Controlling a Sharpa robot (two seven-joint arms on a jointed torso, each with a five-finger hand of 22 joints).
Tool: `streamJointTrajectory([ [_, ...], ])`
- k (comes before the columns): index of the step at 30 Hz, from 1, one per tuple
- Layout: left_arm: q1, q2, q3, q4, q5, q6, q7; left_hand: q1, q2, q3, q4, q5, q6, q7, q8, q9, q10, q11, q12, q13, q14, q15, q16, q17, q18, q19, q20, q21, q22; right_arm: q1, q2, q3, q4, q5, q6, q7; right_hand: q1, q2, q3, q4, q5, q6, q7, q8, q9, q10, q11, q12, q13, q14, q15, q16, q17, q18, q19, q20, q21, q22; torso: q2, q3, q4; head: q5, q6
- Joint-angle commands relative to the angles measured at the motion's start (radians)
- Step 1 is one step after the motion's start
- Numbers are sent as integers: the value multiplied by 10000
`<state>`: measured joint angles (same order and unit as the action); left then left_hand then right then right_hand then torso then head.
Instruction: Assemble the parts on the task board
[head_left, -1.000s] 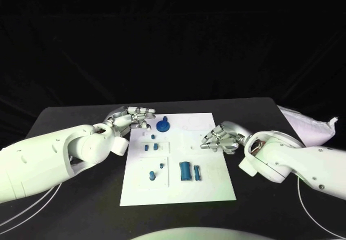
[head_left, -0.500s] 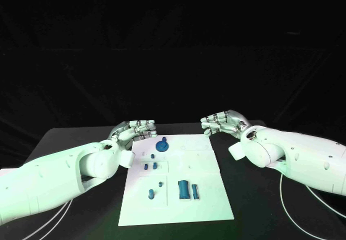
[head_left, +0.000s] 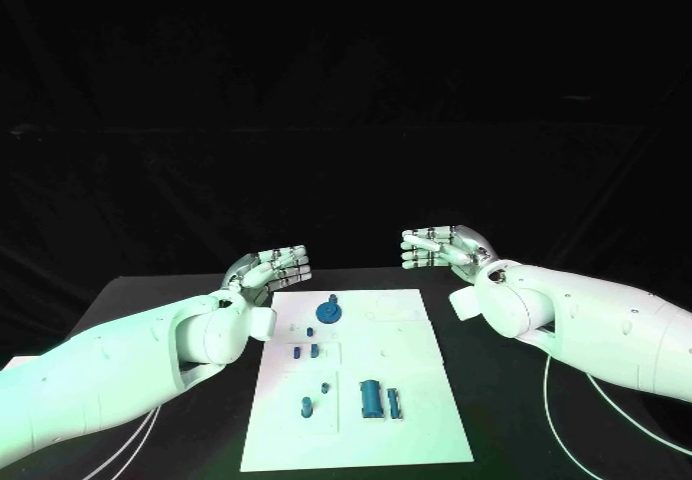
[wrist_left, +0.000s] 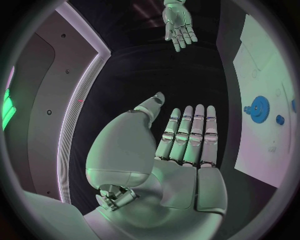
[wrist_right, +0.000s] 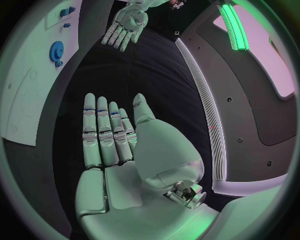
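The white task board (head_left: 397, 340) lies in the middle of the black table. A blue gear (head_left: 329, 312) stands near its far end, with several small blue parts (head_left: 306, 351) below it and two long blue pieces (head_left: 378, 398) nearer me. My left hand (head_left: 271, 268) hovers at the board's far left corner, fingers straight and empty. My right hand (head_left: 444, 246) is raised past the far right corner, flat and holding nothing. The left wrist view shows the left hand (wrist_left: 184, 145), the gear (wrist_left: 257, 108) and the right hand (wrist_left: 178, 22). In the right wrist view are the right hand (wrist_right: 109, 135) and the left hand (wrist_right: 128, 22).
Black table surface (head_left: 548, 420) surrounds the board on both sides, and a dark curtain hangs behind it. Thin white cables (head_left: 130, 440) trail from both arms near the front.
The head camera has tilted up. My right hand has left the board's right edge, risen beyond the far corner and uncurled. The left hand's fingers have straightened.
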<state>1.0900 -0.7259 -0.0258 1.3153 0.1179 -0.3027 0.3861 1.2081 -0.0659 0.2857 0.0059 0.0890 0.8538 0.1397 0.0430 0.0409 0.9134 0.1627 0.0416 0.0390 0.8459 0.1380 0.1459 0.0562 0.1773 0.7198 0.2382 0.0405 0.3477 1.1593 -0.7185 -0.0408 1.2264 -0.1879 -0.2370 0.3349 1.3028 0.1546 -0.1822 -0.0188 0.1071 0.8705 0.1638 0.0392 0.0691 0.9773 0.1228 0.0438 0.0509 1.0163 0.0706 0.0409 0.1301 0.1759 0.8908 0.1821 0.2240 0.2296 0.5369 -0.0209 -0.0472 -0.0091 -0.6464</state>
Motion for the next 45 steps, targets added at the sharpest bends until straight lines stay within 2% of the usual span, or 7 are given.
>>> streamJointTrajectory([
  [1, -26, -23, 19, 155, -90, -252, 91, -3954, 659, -933, -59, -890, -2795, -457, -430, -409, -2985, -528, -416, -390, -2767, -452, -474, -562, -634, -2354, -779, -405, -1137, -51, -24, 23, 171, 67, -288, 84, -4260, -505, 596, 188, -354, -2848, -535, -392, -691, -3197, -402, -438, -509, -3327, -706, -409, -426, -627, -2915, -596, -734, -751, 28, 57, 139, 24, 131],
  [12, -227, -302, 147, 1442, -676, -2631, 763, -6777, 659, -1598, -59, -890, -4791, -1397, -430, -409, -5121, -911, -416, -390, -4745, -1380, -1459, -562, -903, -4037, -1339, -405, -1950, -547, -305, 206, 1724, 928, -2686, 925, -7276, -1546, 1012, 188, -1071, -4869, -916, -392, -691, -5464, -1228, -438, -509, -5685, -706, -409, -1301, -899, -4985, -1018, -1250, -1285, 73, 209, 472, 91, 464],
  [13, -250, -334, 162, 1590, -744, -2905, 840, -6984, 659, -1653, -59, -890, -4937, -1397, -430, -409, -5278, -1627, -416, -390, -4890, -1380, -1459, -562, -902, -4158, -1382, -405, -2009, -611, -341, 230, 1925, 1040, -2997, 1034, -7502, -1546, 1036, 188, -1071, -5019, -1638, -392, -691, -5632, -1228, -438, -509, -5860, -706, -409, -1301, -899, -5138, -1049, -1293, -1323, 73, 209, 472, 91, 464],
  [18, -349, -471, 225, 2224, -1032, -4075, 1170, -8007, 659, -1896, -59, -890, -5658, -1397, -430, -409, -6052, -1627, -416, -390, -5608, -1380, -1459, -562, -1008, -4775, -1580, -405, -2304, -898, -504, 336, 2825, 1540, -4388, 1521, -8615, -1546, 1822, 188, -1071, -5761, -1638, -392, -691, -6474, -1228, -438, -509, -6730, -706, -409, -1301, -1007, -5898, -1821, -1483, -1519, 73, 209, 472, 91, 464],
  [19, -361, -488, 233, 2301, -1067, -4217, 1210, -8166, 659, -1933, -59, -890, -5773, -1397, -430, -409, -6172, -1627, -416, -390, -5716, -1380, -1459, -562, -1773, -4866, -1616, -405, -2351, -936, -526, 350, 2943, 1605, -4569, 1585, -8788, -1546, 1822, 188, -1071, -5874, -1638, -392, -691, -6605, -1228, -438, -509, -6862, -706, -409, -1301, -1020, -6018, -1821, -1511, -1552, 73, 209, 472, 91, 464],
  [20, -372, -503, 240, 2368, -1098, -4341, 1245, -8319, 659, -1964, -59, -890, -5878, -1397, -430, -409, -6289, -1627, -416, -390, -5827, -1380, -1459, -562, -1773, -4962, -1642, -405, -2394, -969, -545, 362, 3048, 1663, -4731, 1642, -8954, -1546, 1822, 188, -1071, -5986, -1638, -392, -691, -6724, -1228, -438, -509, -6992, -706, -409, -1301, -1759, -6131, -1821, -2240, -1580, 73, 209, 472, 91, 464],
  [45, -400, -541, 258, 2547, -1179, -4673, 1339, -10738, 659, -2857, -59, -890, -7580, -1397, -430, -409, -8122, -1627, -416, -390, -7518, -1380, -1459, -562, -1773, -6379, -2382, -405, -3477, -1093, -615, 408, 3436, 1879, -5330, 1851, -11560, -1546, 1822, 188, -1071, -7737, -1638, -392, -691, -8683, -1228, -438, -509, -9031, -706, -409, -1301, -1759, -7913, -1821, -2240, -2296, 73, 209, 472, 91, 464],
])
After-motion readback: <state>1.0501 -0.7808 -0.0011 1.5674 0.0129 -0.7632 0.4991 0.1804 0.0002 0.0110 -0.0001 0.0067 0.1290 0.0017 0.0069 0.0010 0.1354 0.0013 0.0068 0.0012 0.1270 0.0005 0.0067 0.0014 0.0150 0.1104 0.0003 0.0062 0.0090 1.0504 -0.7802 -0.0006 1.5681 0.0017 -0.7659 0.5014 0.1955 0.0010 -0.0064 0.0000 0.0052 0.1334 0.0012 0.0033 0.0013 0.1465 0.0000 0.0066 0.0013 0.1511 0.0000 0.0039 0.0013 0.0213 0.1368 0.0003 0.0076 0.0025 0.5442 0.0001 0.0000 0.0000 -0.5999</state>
